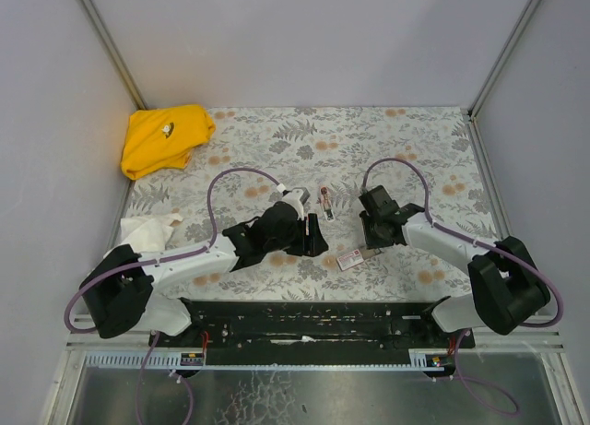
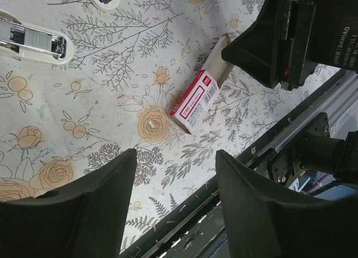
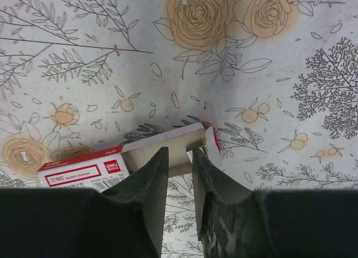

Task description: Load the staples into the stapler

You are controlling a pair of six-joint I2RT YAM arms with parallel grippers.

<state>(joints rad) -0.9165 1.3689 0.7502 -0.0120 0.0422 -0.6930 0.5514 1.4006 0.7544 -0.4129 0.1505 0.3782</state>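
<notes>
The staple box (image 3: pixel 84 171) lies on the floral table (image 1: pixel 415 139) near the middle of its near edge. Its long axis runs roughly along that edge. Its grey inner tray (image 3: pixel 168 149) is drawn out towards the right side, and the staples should sit in it, though no separate strip can be made out.

The right gripper (image 3: pixel 178 168) stands directly over the drawn-out tray. Its fingers are brought close with a narrow gap; whether they pinch a strip or the tray wall cannot be told.

The stapler (image 1: pixel 324 202) lies apart from the box, towards the far edge, its long axis running near-to-far. The left wrist view shows it hinged open, with a bright metal channel facing up in a pale plastic shell.

The left gripper (image 2: pixel 176 196) hangs spread and empty, just beside the stapler on its left. It is the nearer arm for steadying it.

Materials: a thin cardboard sleeve with a glossy red-and-white label, a light and easily deformed tray, and a small, smooth stapler likely to slide on the patterned cloth.
</notes>
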